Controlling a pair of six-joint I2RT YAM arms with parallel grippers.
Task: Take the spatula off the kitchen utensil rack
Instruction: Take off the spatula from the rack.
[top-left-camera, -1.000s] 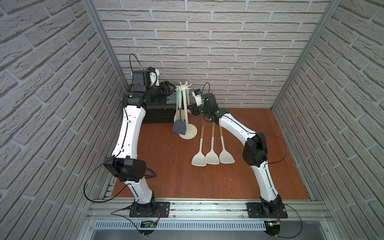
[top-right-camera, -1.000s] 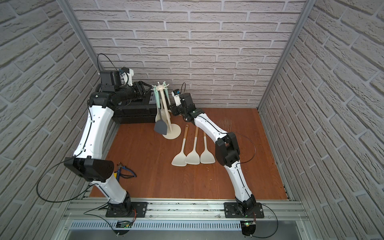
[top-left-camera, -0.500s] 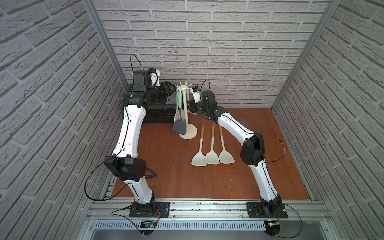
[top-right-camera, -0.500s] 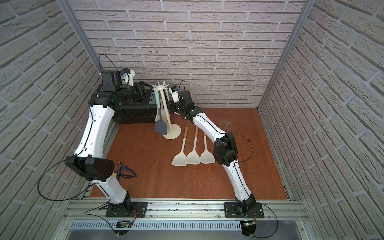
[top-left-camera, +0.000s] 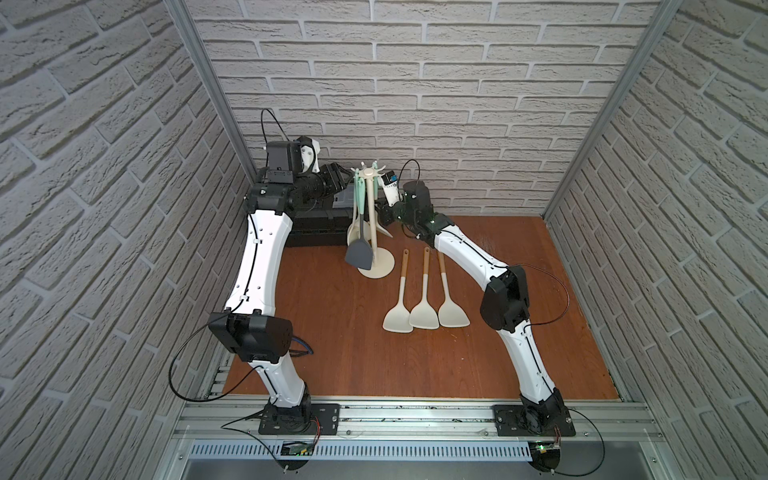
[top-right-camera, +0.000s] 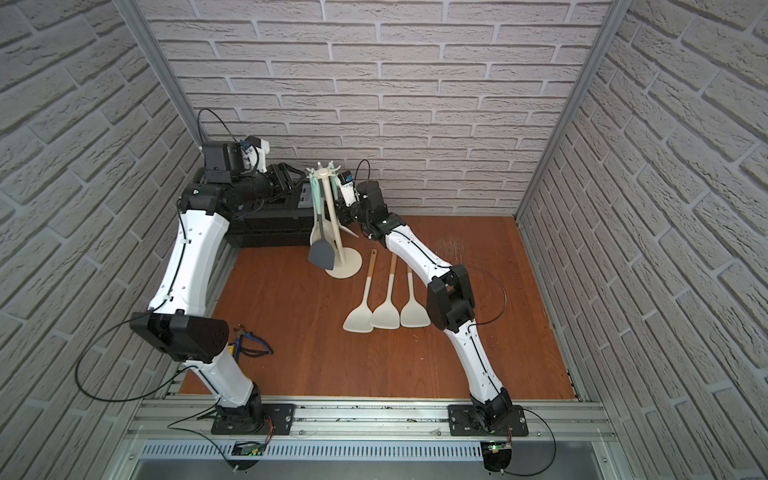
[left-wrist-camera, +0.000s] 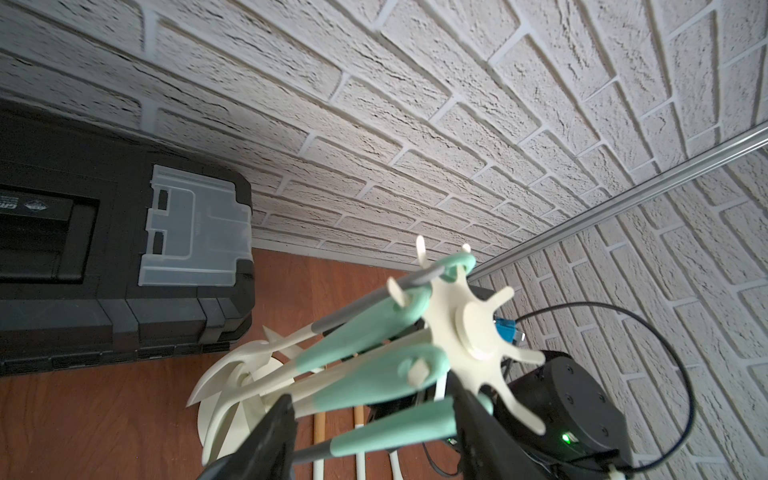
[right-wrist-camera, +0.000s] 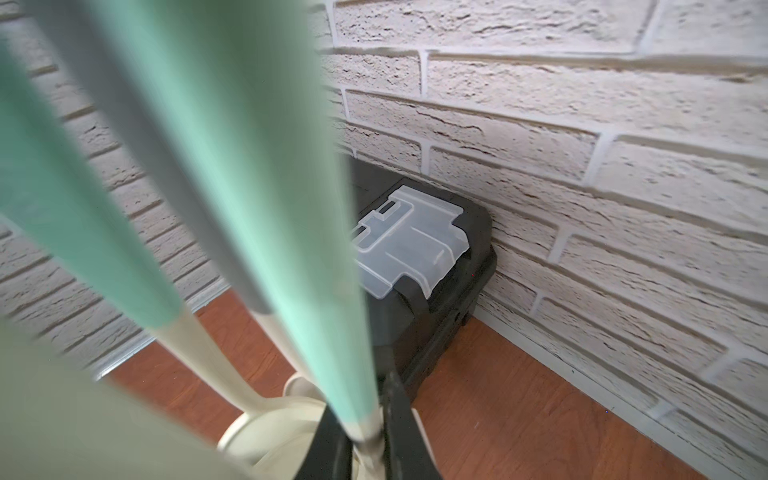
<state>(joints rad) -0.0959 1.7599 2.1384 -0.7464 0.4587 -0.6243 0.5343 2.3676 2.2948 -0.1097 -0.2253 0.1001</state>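
In both top views the kitchen utensil rack (top-left-camera: 380, 268) is standing upright between the two grippers. The left gripper (top-left-camera: 344, 183) is hovering just beside the crown of hooks, on the side toward the black toolbox (top-left-camera: 316, 226). The right gripper (top-left-camera: 383, 212) is reaching in lower down from the opposite side, close to the pole. The grey spatula (top-left-camera: 359, 254) is hanging from the crown, with its blade dangling well below the left gripper, down near the disc base. Three cream spatulas (top-left-camera: 424, 316) are lying side by side on the table, nearer the arm bases than the right gripper and beside its forearm.

In the left wrist view the left gripper's fingers (left-wrist-camera: 276, 432) are standing spread. The grey spatula (left-wrist-camera: 395, 432) is passing between them by its mint handle. Whether either finger is touching it I cannot tell.

In the right wrist view the right gripper (right-wrist-camera: 365, 442) is pinching a mint-handled utensil (right-wrist-camera: 282, 232). Its fingers (right-wrist-camera: 405, 440) are pressing on the cream shaft just past the mint part. The utensil's head is hidden. The toolbox is sitting beyond the fingertips.
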